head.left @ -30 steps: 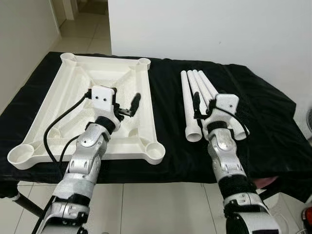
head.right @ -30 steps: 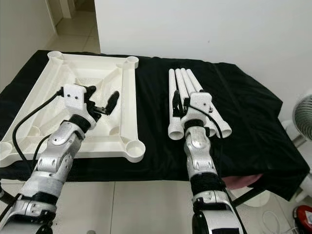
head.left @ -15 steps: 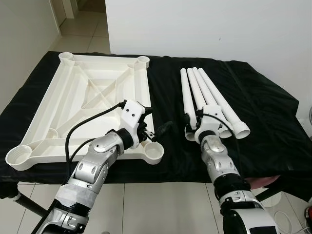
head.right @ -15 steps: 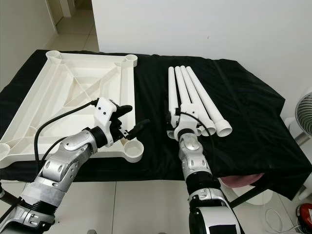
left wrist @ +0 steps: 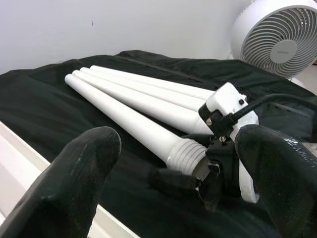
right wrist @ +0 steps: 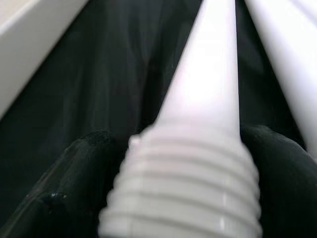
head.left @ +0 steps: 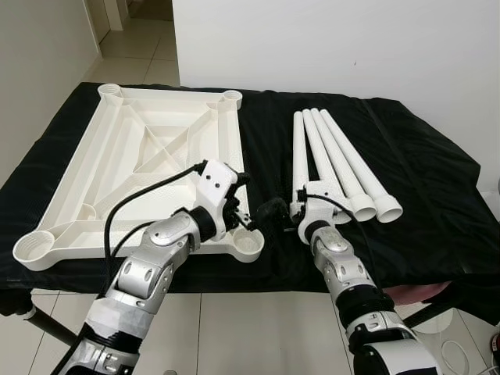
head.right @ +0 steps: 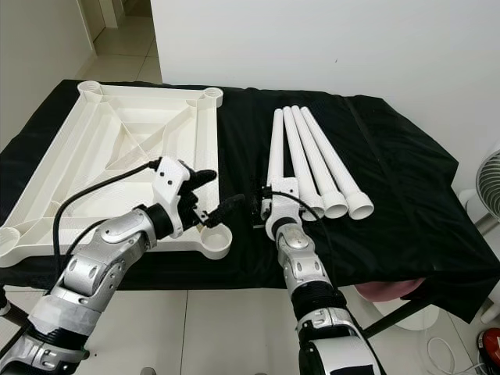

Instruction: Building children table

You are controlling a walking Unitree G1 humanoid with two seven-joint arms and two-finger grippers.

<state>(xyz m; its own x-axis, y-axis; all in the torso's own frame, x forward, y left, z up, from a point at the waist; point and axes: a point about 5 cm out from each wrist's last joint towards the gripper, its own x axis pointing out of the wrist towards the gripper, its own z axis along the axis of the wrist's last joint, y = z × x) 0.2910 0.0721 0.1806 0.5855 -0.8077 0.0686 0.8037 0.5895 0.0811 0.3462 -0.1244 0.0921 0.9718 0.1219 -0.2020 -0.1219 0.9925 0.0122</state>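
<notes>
Black cloth covers the bench; nearest, the left hand hovers spread beside the upturned white plastic tabletop's corner socket; the right hand grips the threaded end of the leftmost white tapered plastic leg; three more legs lie alongside, fanning farther back.

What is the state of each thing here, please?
Table top: lying upside down on the black cloth, corner sockets empty.
Left-most leg: lying flat, threaded end between the right gripper fingers.
Other three legs: lying side by side, loose.
Left gripper: open, empty.
Fan: cannot tell whether running.
</notes>
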